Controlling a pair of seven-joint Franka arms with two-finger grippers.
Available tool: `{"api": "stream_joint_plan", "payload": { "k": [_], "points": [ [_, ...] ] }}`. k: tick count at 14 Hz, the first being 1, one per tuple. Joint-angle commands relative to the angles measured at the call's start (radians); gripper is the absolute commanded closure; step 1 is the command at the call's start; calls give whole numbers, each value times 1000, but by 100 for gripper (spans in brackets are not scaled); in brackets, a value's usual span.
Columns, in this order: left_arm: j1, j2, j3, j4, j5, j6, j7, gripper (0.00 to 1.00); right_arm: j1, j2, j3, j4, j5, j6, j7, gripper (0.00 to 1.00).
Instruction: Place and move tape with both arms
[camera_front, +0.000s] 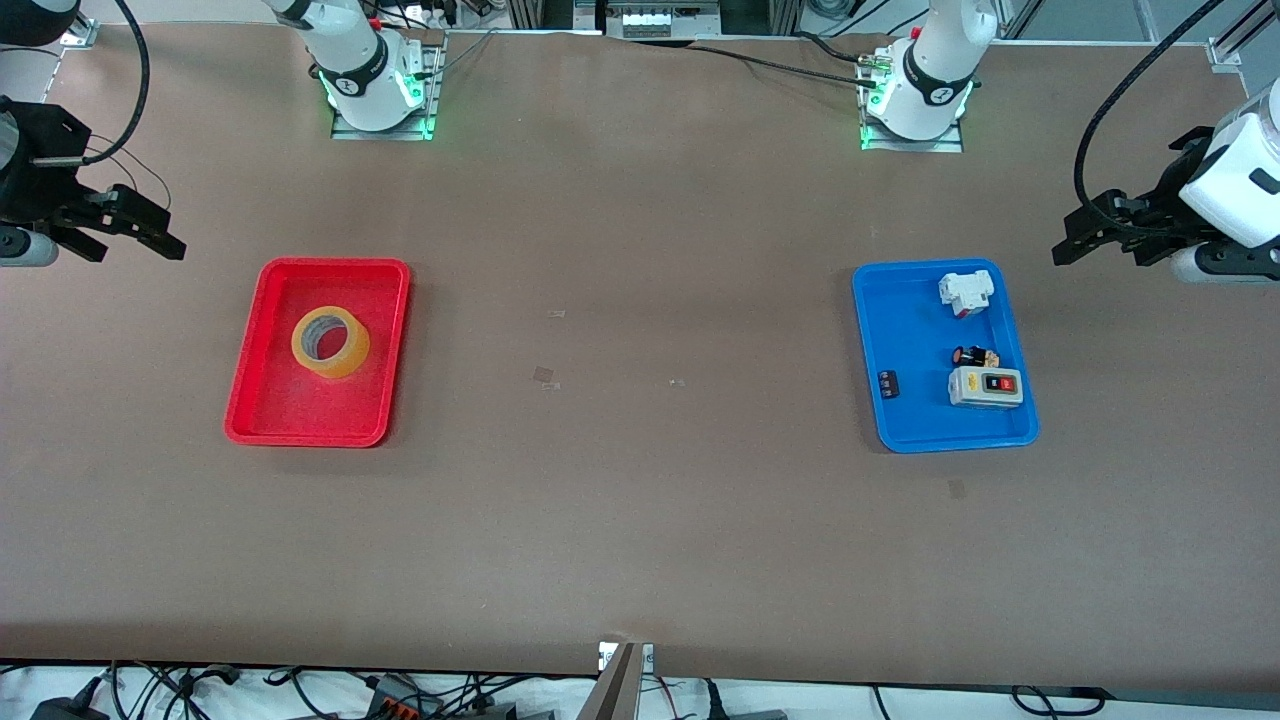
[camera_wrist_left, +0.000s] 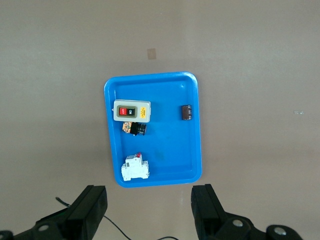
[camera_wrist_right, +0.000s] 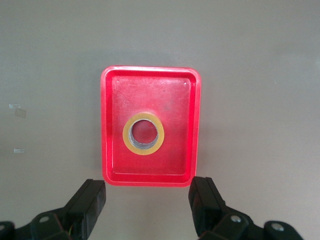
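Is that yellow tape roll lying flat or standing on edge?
Flat: the tape lies in the red tray, hollow centre facing up.

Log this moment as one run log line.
tape: in red tray | left gripper: open, raised beside blue tray | right gripper: open, raised beside red tray | contact: none

Table (camera_front: 640, 520): brown, matte surface.

Red tray (camera_front: 262, 395): toward the right arm's end of the table.

Blue tray (camera_front: 905, 330): toward the left arm's end. It holds:
- white breaker (camera_front: 966, 293), at the tray's end nearest the arm bases;
- grey switch box (camera_front: 985, 386) with red and black buttons;
- small black-and-orange part (camera_front: 975, 356), between breaker and switch box;
- small dark block (camera_front: 889, 384), apart from the others.
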Motion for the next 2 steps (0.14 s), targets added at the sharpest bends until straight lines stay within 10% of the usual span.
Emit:
{"api": "stream_joint_plan", "payload": {
  "k": [1,2],
  "points": [
    [4,-2,-10,6,27,-1,8,0,-4,-26,1,-11,6,-12,-15,0],
    [7,-1,-10,6,24,-3,9,0,-4,-26,1,-11,5,-12,-15,0]
  ]
}}
